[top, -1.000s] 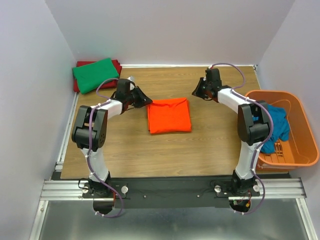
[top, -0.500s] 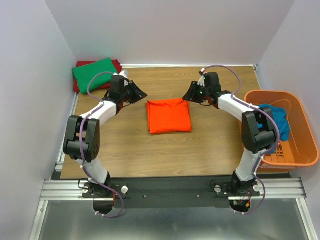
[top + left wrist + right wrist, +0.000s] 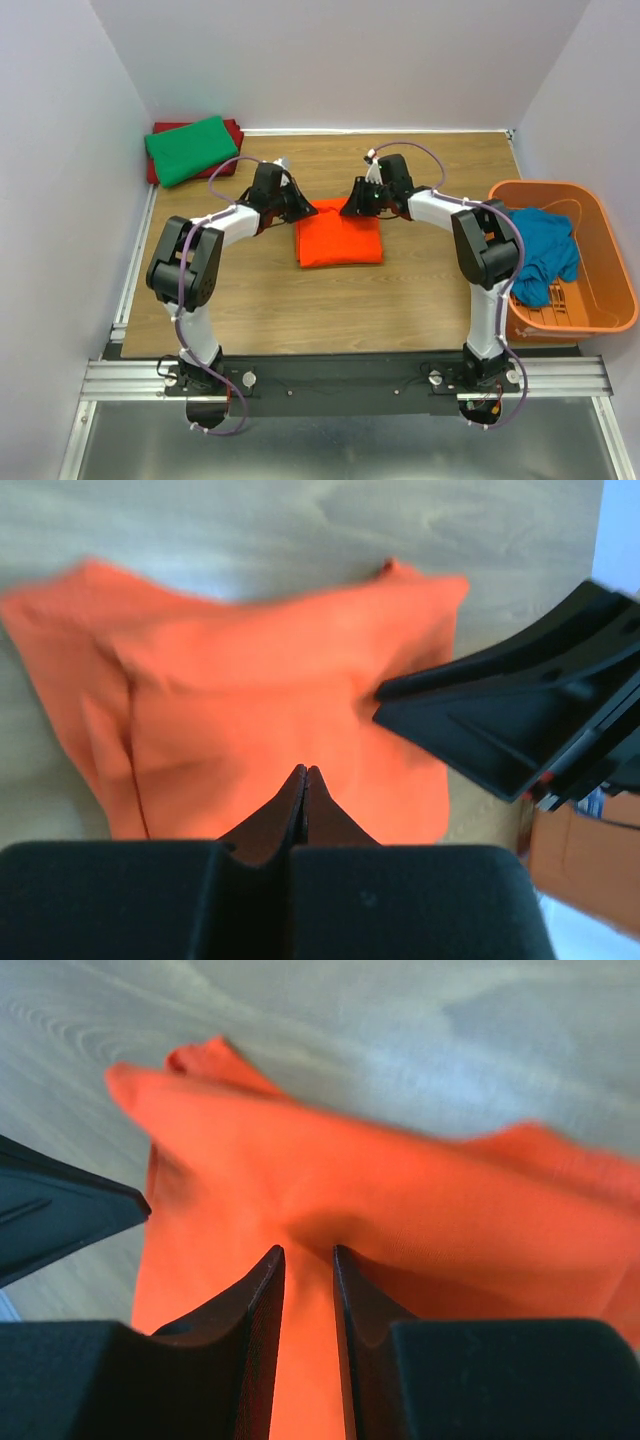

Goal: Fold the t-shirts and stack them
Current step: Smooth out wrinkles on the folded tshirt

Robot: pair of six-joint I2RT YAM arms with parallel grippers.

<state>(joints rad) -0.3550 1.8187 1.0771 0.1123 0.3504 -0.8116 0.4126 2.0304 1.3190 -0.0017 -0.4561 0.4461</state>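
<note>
Both arms have swung inward to the far edge of the orange t-shirt (image 3: 338, 238); left gripper (image 3: 304, 770) closed, right gripper (image 3: 308, 1250) narrowly parted.

Four cloth t-shirts — bright orange (image 3: 338, 232), green (image 3: 190, 148), dark red (image 3: 234, 128), teal (image 3: 548, 245) — plus one rigid orange plastic basket (image 3: 592, 300).

Soft, even overhead light is filling the top view, casting only faint shadows under the arms on either side of the orange t-shirt (image 3: 338, 232). In both wrist views motion blur is smearing the orange t-shirt's edges, the table (image 3: 420, 1020) beyond it is washing out to a pale sheen, and the dark fingers (image 3: 280, 825) in front of it are reading soft and underexposed
</note>
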